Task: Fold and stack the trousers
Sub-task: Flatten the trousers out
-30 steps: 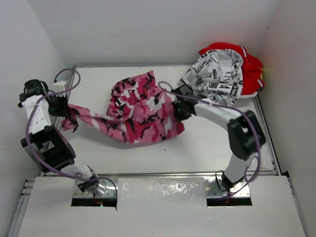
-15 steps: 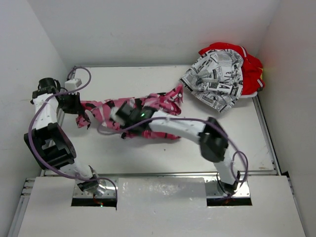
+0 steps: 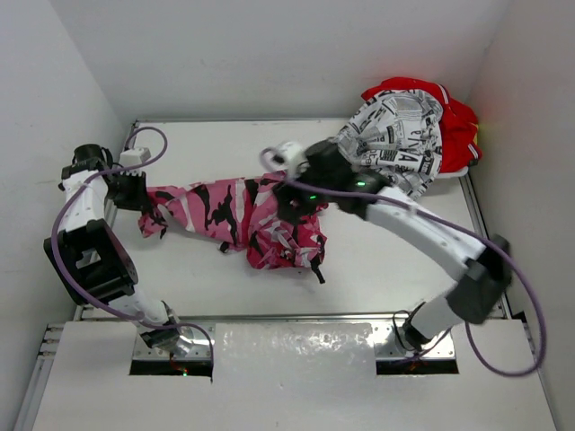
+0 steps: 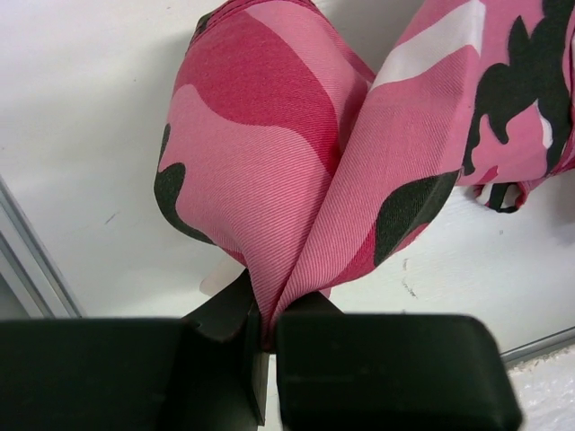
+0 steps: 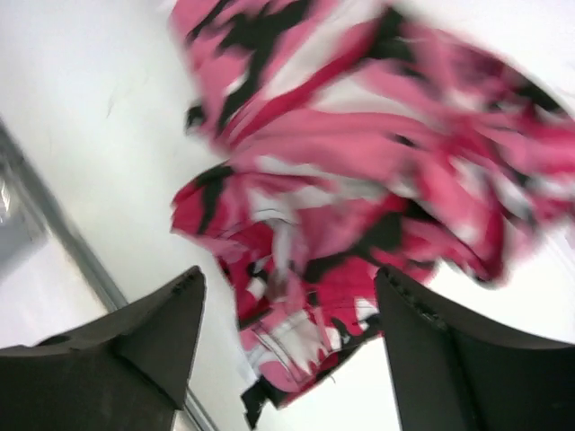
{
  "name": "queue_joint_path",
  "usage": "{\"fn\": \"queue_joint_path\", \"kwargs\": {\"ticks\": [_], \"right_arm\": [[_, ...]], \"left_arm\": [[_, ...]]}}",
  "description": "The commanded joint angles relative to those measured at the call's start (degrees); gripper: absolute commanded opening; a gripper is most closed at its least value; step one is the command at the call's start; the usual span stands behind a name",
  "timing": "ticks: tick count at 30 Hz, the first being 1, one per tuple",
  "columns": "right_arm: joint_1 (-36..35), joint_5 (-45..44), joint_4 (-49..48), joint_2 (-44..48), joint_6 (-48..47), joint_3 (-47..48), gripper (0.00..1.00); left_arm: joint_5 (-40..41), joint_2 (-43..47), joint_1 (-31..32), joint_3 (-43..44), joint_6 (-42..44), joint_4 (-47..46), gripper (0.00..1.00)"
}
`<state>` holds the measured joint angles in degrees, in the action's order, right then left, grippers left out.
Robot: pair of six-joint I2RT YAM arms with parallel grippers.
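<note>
The pink, white, black and crimson camouflage trousers (image 3: pixel 235 214) lie stretched across the table's middle, bunched at their right end. My left gripper (image 3: pixel 137 192) is shut on one leg end at the left. In the left wrist view the cloth (image 4: pixel 296 180) is pinched between the jaws (image 4: pixel 266 334). My right gripper (image 3: pixel 293 201) hovers open over the bunched end. The right wrist view shows its spread fingers (image 5: pixel 171 337) apart from the blurred cloth (image 5: pixel 341 224) below, with nothing between them. The newsprint-patterned trousers (image 3: pixel 395 139) lie on the red trousers (image 3: pixel 460 126) at the back right.
White walls close in the table at the back and both sides. A metal rail (image 3: pixel 296 316) runs along the near edge by the arm bases. The left arm's purple cable (image 3: pixel 56 224) loops near the left wall.
My right gripper has opened and let go of the camouflage trousers, then swung back to the right. The cloth has dropped into a bunched fold. The left gripper keeps its hold.
</note>
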<state>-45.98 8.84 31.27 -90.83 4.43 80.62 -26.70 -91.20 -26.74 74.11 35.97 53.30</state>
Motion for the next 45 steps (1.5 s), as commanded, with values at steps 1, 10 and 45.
{"fn": "queue_joint_path", "kwargs": {"ticks": [1,10,45], "right_arm": [[5.27,7.51,-7.89,7.49,11.2,-12.19,0.71],[13.63,15.77,-10.7,7.26,25.19,-26.22,0.86],[40.88,22.54,13.99,-2.07,8.5,3.22,0.0]], "left_arm": [[0.42,-0.38,-0.42,0.42,1.12,-1.53,0.0],[2.79,-0.65,-0.5,0.34,1.91,-1.53,0.0],[17.65,-11.58,-6.66,22.11,9.06,6.73,0.49]]}}
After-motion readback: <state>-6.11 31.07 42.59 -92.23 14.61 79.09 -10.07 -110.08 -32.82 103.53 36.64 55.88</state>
